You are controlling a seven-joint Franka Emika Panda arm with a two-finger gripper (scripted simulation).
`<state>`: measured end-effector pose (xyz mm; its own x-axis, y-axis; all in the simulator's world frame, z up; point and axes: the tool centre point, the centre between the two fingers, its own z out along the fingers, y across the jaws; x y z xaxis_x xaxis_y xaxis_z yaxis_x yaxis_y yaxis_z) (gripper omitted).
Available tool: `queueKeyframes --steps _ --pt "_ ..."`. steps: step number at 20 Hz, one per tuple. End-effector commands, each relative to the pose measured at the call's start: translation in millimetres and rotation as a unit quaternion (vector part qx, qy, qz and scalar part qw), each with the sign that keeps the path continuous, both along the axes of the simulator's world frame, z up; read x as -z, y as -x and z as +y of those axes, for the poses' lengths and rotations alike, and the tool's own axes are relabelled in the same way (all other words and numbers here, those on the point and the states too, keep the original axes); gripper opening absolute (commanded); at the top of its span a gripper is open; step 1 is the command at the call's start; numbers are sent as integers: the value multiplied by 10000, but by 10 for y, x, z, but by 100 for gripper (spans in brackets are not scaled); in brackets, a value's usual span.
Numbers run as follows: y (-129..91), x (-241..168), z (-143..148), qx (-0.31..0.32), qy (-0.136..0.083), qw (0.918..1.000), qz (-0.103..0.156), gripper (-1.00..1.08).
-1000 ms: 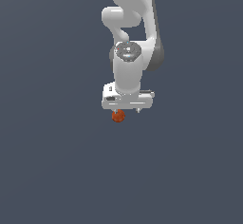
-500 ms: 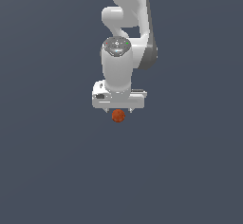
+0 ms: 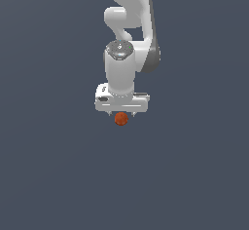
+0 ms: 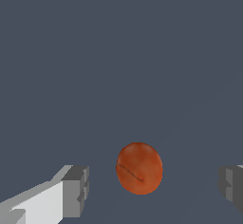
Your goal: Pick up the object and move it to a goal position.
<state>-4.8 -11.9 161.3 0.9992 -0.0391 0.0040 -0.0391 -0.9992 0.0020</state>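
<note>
You have the gripper (image 3: 121,113) right over the ball (image 3: 121,119), and that is a good place for it. In the exterior view the ball peeks out just under the white hand, near its middle. The arm (image 3: 127,9) stands straight up above the ball, so the hand points down at it.

In the wrist view the 2 fingers (image 4: 75,191) stand wide apart, with the ball (image 4: 139,168) between them. Neither finger touches it. There is clear space on both sides of the ball. So the gripper is open and holds nothing. It looks spread like this so the ball can fit in before you squeeze. The ball sits a bit nearer to one finger than the other, so it may roll a little when the fingers close.

Next to the picture from 1 second ago, the hand has hardly moved. Then its long side lay level across the ball, and now it still does. The round top of the wrist has hardly turned either. The ball sits in nearly the same spot under the hand, so it seems nobody has moved it.

No goal mark can be seen near the ball in either view.
</note>
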Motion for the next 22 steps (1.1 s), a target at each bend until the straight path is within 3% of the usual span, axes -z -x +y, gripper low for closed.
queueKeyframes --steps 1,13,22 --pt "55 79 -4 118 -4 9999 5 100" --pt "479 576 -52 966 -14 9953 17 100" --pt "540 649 -59 1071 -13 9942 23 100"
